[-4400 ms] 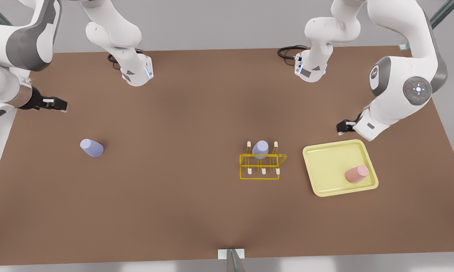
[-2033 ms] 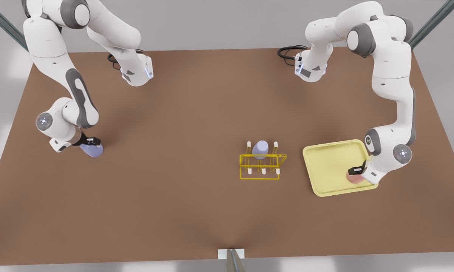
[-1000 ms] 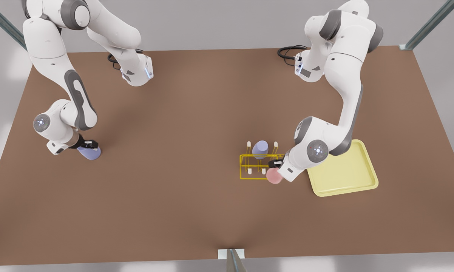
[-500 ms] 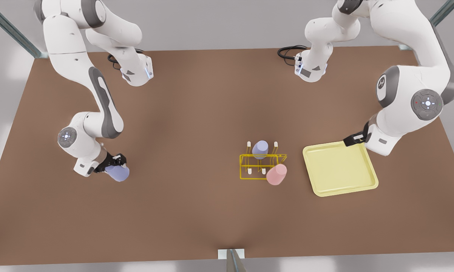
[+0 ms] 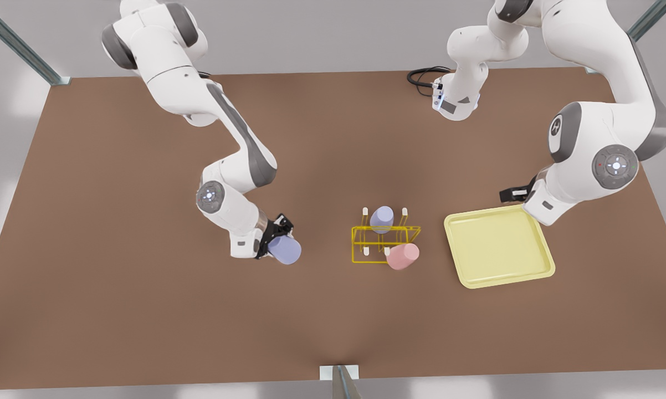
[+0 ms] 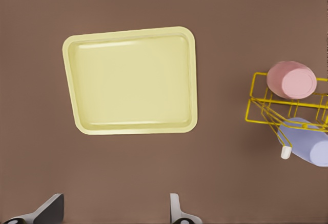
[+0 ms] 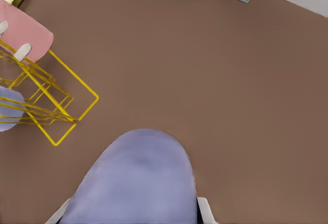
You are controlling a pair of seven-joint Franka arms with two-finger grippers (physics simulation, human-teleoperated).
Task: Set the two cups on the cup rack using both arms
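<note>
The yellow wire cup rack (image 5: 373,228) (image 6: 261,106) (image 7: 77,78) stands mid-table. A pale pink cup (image 5: 403,256) (image 6: 291,79) (image 7: 23,37) rests tilted at its near corner on the front view's right. A look-alike lavender cup (image 5: 382,218) (image 6: 307,144) sits on a far peg. My right gripper (image 5: 277,239) (image 7: 133,214), on the front view's left arm, is shut on the lavender-blue cup (image 5: 284,250) (image 7: 136,180), a short way from the rack. My left gripper (image 5: 513,194) (image 6: 113,216) hangs open above the tray's far edge, holding nothing.
A pale yellow square tray (image 5: 493,249) (image 6: 133,80) lies beside the rack on the front view's right, with nothing in it. Both arm bases and a black cable (image 5: 421,75) are at the table's far edge. A small metal bracket (image 5: 338,372) sits at the near edge.
My right gripper has carried the lavender-blue cup toward the rack, to the front view's right. The pink cup has shifted slightly on the rack. My left gripper has drawn back a little.
</note>
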